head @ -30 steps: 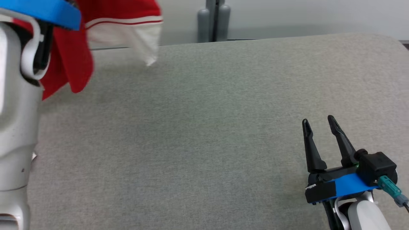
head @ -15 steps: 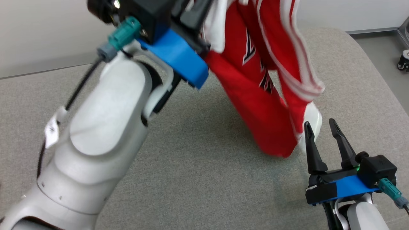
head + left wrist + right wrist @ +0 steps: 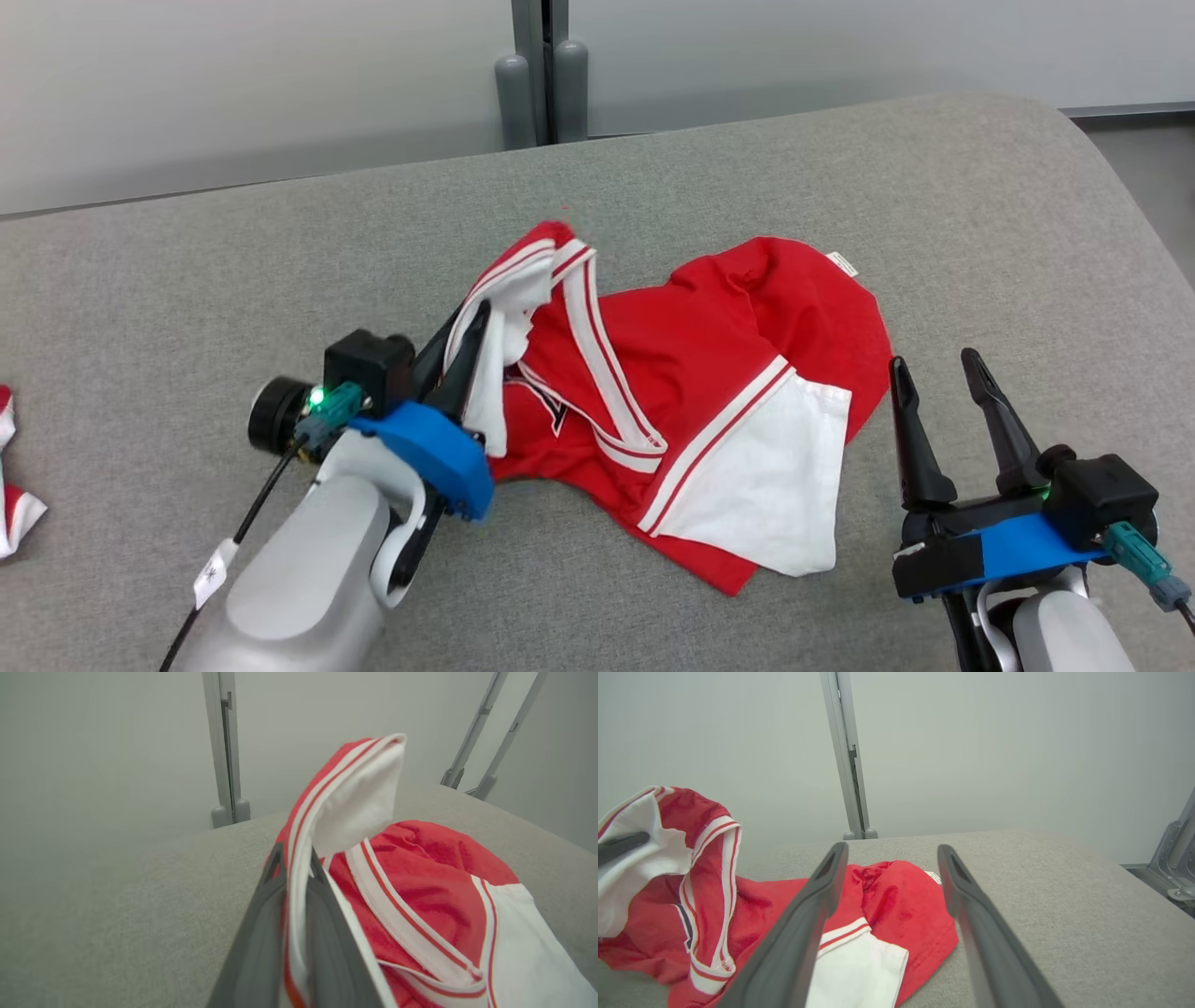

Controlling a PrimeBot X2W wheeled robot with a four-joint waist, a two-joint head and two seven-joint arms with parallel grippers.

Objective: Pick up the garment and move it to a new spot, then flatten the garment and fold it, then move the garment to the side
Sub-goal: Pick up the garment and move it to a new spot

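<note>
Table [image 3: 840, 168]: grey woven covering, far right corner rounded, surface sound. Wall [image 3: 233, 84]: plain pale panels, matt, unmarked. Post [image 3: 540, 56]: one grey upright at the panel joint behind the table's far edge, with two rounded feet [image 3: 512, 98] at its base. Floor [image 3: 1158, 168]: grey, seen past the right corner, dark skirting above it. Two slanted metal struts [image 3: 471, 737] stand to the right. Metal bracket [image 3: 1174, 858] low at right. Light even, soft.

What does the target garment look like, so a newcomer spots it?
On the grey padded table, look mid-surface between the left claw and the right claw. A crumpled red jersey lies there, trimmed in white with red stripes. Unlike the red-and-white garment only partly seen at the far left, it is in full view, with one white-edged fold pinched in the left claw.
</note>
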